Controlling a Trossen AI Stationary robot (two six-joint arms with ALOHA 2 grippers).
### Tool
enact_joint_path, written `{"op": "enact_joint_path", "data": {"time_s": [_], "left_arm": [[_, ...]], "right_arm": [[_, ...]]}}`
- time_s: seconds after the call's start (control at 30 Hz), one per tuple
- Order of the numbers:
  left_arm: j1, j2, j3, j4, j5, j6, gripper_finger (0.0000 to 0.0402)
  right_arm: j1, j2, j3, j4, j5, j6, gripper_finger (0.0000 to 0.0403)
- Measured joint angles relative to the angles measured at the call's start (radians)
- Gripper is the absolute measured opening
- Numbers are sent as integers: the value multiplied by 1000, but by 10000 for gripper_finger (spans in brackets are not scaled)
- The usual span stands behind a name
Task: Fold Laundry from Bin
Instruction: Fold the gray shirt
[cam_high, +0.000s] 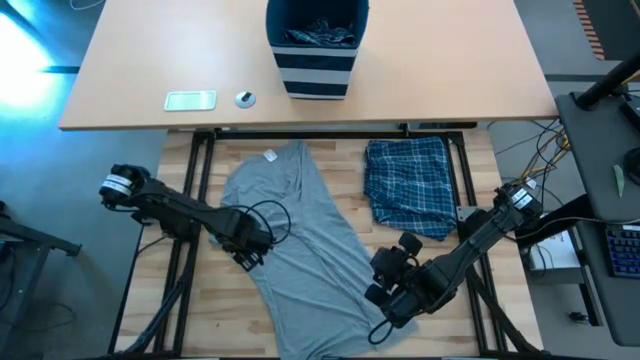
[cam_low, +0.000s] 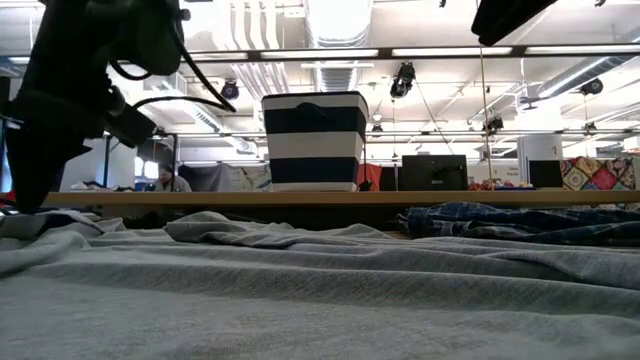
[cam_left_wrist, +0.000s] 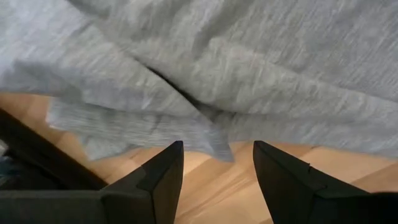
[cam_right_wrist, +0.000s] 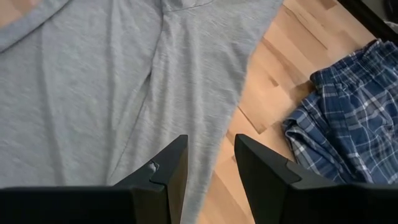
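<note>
left gripper (cam_left_wrist: 217, 168) spread, empty, at t-shirt (cam_high: 300, 230) edge; right gripper (cam_right_wrist: 208, 165) spread above it; closing now risks bunching the cloth.

From above we look straight down on the whole table (cam_high: 330, 110) and both arms. Our low camera sits at the tabletop, close to the grey T-shirt (cam_low: 320, 290), facing level toward the bin (cam_low: 314, 140) and the room behind. Each wrist camera looks past its own fingers (cam_left_wrist: 155, 180) — close over the cloth. All four views share the T-shirt; the right wrist view also shares the plaid garment (cam_right_wrist: 348, 118) with the overhead and low views.
</note>
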Motion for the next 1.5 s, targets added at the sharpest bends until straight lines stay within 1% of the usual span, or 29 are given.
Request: {"op": "enact_joint_path", "data": {"time_s": [0.27,0.37,0.43,0.47,0.57,0.6,0.7,0.87,0.93,1.0,1.07,1.17,1.27,1.33,1.4,1.5], "left_arm": [[-2,96,-13,0,-10,11,177],[-2,122,-12,-1,-24,40,167],[-2,130,-12,0,-24,54,143],[-2,132,-12,-1,-24,63,124],[4,124,-12,-6,-23,83,38],[9,111,-12,-9,-22,81,19],[26,62,10,-54,9,73,11],[75,-77,114,-167,24,59,1],[124,-147,154,-178,23,45,1],[199,-219,183,-173,23,34,0],[300,-277,199,-160,21,37,0],[474,-330,200,-130,27,86,0],[645,-338,186,-91,88,167,0],[738,-326,174,-22,152,211,0],[815,-305,167,76,219,246,0],[888,-252,165,219,270,259,0]], "right_arm": [[-15,0,0,4,0,13,130],[-15,0,0,5,0,20,130],[-15,0,0,6,0,20,130],[-15,0,0,7,0,20,130],[-15,0,0,9,0,20,130],[-15,0,0,9,0,20,130],[-15,0,1,12,0,20,130],[-14,0,1,12,-2,20,130],[-14,0,1,13,-4,19,130],[-14,0,2,16,-9,7,130],[-14,0,2,19,-10,-8,130],[-11,0,2,42,-10,-34,130],[-8,0,2,65,-11,-52,130],[-7,0,2,77,-18,-51,130],[-7,0,2,78,-20,-51,130],[-7,0,2,97,-21,-49,130]]}}
